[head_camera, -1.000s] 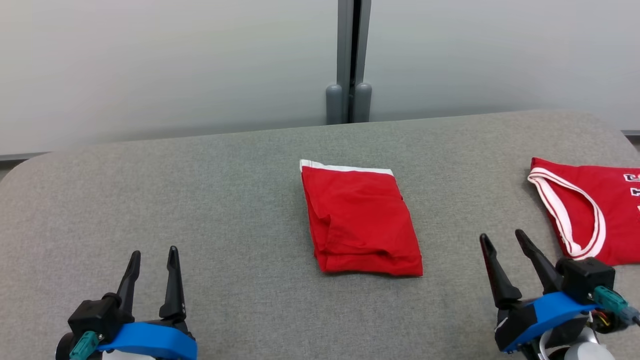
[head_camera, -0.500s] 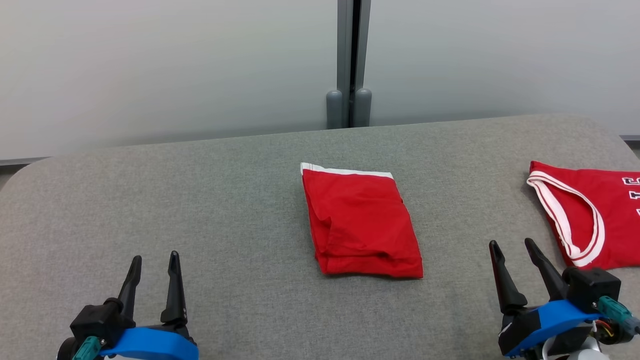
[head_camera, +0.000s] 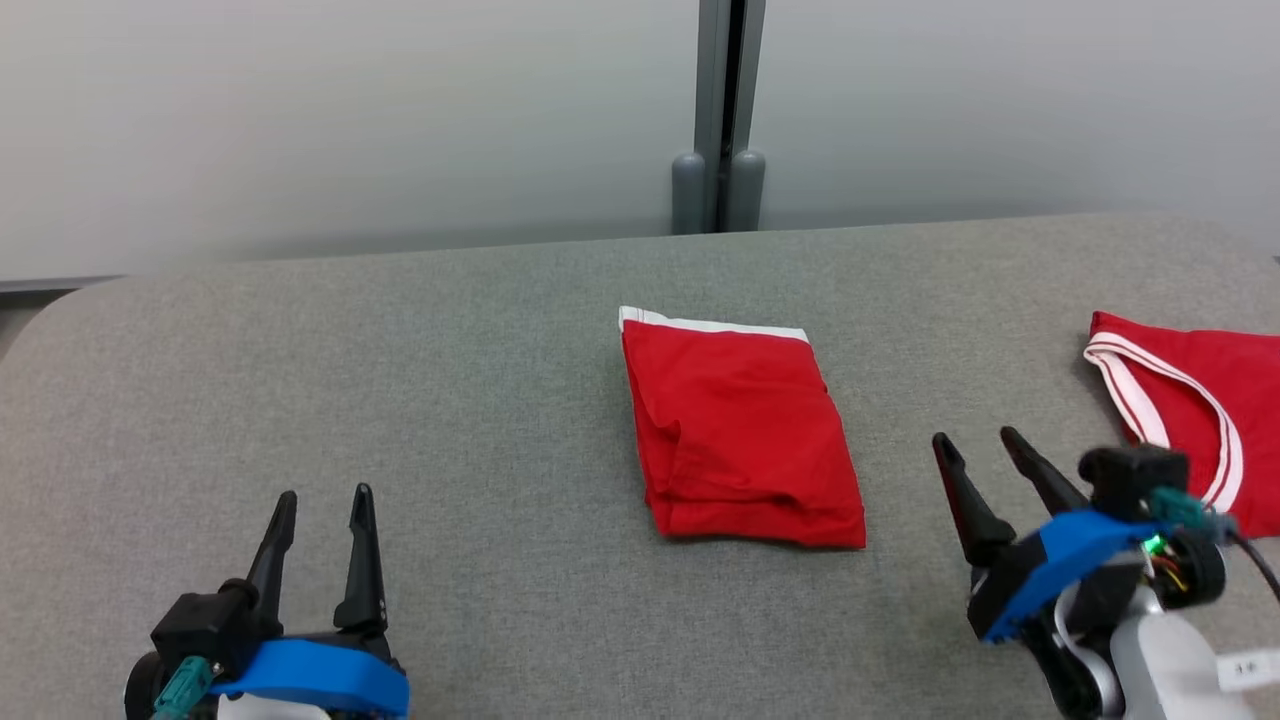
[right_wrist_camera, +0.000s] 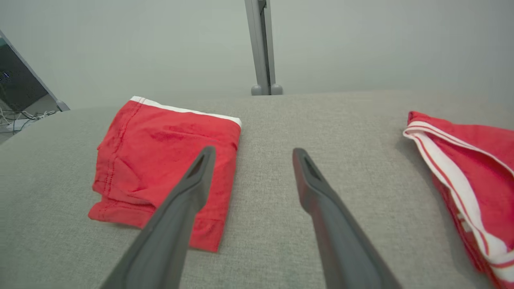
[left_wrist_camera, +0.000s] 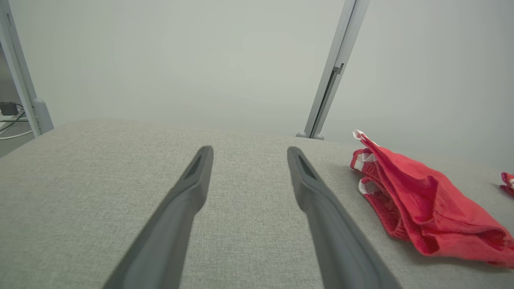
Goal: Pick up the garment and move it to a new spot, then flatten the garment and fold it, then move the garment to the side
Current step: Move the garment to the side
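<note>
Your left gripper (head_camera: 325, 492), lower left of the head view, stands with fingers apart, holding nothing; your right gripper (head_camera: 973, 436), lower right, the same. At centre frame the folded red cloth garment with white band (head_camera: 745, 430) lies on the grey fabric surface (head_camera: 450, 380). A red, white-trimmed jersey (head_camera: 1210, 400) lies at the right edge.

Red garment (head_camera: 745, 440) with white edge band, red jersey (head_camera: 1250, 370) with white striped trim, grey fabric surface (head_camera: 350, 380)

The left gripper (head_camera: 325, 493), at the near left, points straight ahead with its two dark fingers spread and empty. The right gripper (head_camera: 973, 437), also spread and empty, angles slightly toward the left.
</note>
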Motion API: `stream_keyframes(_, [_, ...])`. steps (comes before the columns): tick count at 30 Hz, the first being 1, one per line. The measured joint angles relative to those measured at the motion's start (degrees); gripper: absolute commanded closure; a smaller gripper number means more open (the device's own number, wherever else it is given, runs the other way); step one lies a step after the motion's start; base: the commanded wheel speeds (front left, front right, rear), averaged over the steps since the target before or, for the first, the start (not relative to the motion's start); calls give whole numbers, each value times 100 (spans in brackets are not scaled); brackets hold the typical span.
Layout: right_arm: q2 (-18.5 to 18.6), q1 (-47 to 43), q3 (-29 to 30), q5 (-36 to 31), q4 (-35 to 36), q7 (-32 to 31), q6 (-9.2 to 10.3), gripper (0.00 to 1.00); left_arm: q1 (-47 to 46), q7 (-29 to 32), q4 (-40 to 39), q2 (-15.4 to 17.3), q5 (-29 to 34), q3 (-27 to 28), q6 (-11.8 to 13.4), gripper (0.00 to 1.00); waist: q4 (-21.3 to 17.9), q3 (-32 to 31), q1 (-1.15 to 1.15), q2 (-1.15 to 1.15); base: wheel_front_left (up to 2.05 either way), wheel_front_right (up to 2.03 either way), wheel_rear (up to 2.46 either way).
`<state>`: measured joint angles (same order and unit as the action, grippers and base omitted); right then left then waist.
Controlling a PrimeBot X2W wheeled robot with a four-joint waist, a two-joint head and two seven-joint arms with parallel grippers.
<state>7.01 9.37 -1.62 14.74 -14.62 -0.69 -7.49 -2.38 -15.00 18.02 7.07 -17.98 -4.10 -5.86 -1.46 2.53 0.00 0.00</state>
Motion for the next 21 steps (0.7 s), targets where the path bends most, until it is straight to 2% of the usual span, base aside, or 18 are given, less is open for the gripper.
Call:
stream_keyframes(4, [20,778,-118,272,-378,-1201,1,0,-198,1,-111,13,18,-59,-9,0,83,229,1,0,0,0,0])
stream_keyframes(9, [-4,1722,-20,383,-1311,-2271,0,0,-432,1,-186,18,53,-200,-25,0,331,503,1,0,0,0,0])
stream_keyframes(13, [-76,2139,103,238,-2002,-2633,0,0,-601,0,-179,22,73,-258,-43,0,573,703,2,0,0,0,0])
stream_keyframes(20, [-227,2574,203,247,-2805,-2628,0,0,-767,1,-155,27,75,-368,-74,0,840,1056,2,0,0,0,0])
stream_keyframes(21, [-233,2668,179,254,-2876,-2650,0,50,-786,0,-155,31,75,-370,-74,0,847,1104,1,0,0,0,0])
